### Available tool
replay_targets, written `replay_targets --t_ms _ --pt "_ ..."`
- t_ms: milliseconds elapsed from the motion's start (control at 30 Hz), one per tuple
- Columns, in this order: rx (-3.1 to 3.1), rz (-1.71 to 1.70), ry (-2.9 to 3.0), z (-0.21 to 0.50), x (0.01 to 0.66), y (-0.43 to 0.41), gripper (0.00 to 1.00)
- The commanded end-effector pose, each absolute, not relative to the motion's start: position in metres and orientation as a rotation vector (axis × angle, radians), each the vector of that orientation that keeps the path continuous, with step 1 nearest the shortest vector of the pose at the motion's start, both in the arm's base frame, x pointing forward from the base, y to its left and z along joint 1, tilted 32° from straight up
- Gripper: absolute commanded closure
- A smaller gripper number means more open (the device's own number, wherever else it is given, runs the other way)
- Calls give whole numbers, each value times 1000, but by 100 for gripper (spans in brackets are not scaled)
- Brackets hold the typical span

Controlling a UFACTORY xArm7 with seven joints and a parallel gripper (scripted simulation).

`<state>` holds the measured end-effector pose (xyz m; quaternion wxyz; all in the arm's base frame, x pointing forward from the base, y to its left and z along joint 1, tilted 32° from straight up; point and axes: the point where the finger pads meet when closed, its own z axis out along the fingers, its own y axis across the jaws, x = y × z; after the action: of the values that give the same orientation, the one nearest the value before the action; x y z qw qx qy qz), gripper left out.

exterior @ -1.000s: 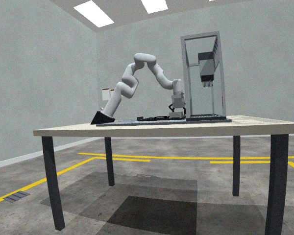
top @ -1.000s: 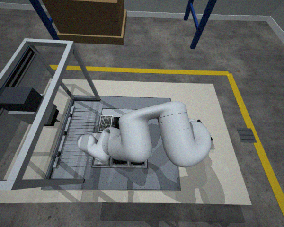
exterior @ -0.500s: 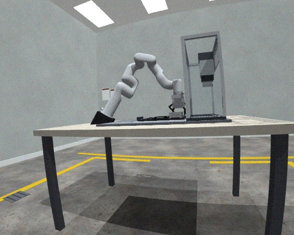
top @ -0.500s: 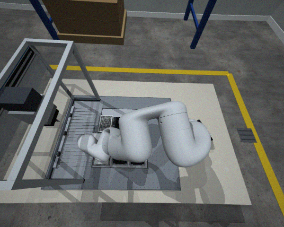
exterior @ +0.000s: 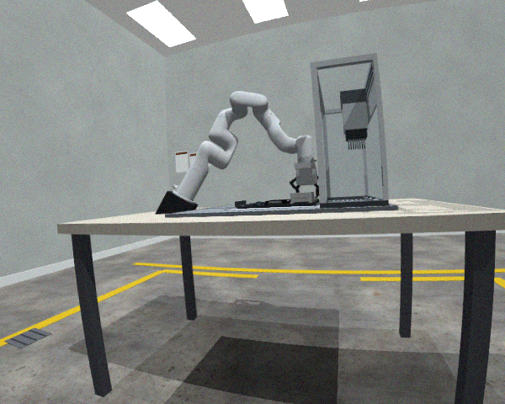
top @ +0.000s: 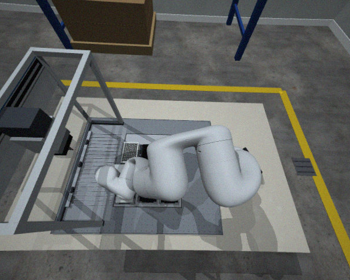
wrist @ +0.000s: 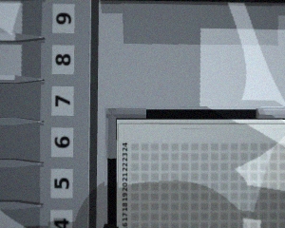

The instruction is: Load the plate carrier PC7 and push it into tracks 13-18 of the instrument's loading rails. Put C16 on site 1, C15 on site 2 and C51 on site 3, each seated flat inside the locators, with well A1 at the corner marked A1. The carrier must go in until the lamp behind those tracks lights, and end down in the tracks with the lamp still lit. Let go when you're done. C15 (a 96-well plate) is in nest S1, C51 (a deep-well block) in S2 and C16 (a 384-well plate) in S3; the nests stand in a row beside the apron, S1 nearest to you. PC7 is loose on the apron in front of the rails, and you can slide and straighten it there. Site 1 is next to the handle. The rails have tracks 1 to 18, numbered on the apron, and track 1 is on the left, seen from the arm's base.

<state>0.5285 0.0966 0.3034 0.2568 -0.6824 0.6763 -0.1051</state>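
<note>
My gripper [exterior: 304,194] is shut on C16 [exterior: 302,199] [wrist: 199,166], the white 384-well plate, gripped across its width. The plate is low over the dark frame of nest S3 [wrist: 112,180], beside track numbers 4 to 9 on the apron strip [wrist: 62,100]. I cannot tell whether the plate is clear of the nest. In the top view the arm hides the gripper and C16. The dark carrier PC7 [top: 141,151] lies on the apron farther along. A plate with dark wells [top: 129,151] sits on its end nearest the rails.
The row of nests [top: 147,201] shows under the arm, mostly hidden. The loading rails [top: 100,144] lie under the grey instrument frame [top: 63,99] [exterior: 318,130], which has a pipetting head [exterior: 355,117] hanging inside. The arm's base [exterior: 174,202] stands on the table top beside the deck plate.
</note>
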Motion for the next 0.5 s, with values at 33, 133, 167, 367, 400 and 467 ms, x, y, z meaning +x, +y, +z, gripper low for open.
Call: replay_targets --t_ms 33,133,167,367,400,467 --pt "-1849 -288 1834 308 527 95 100" --pt "-1849 -288 1834 310 526 95 100" --pt "-1849 -288 1834 310 526 95 100" --pt "-1849 -288 1834 314 524 94 100" --pt "-1849 -288 1834 314 524 94 100" --pt "-1849 -288 1834 314 524 94 100"
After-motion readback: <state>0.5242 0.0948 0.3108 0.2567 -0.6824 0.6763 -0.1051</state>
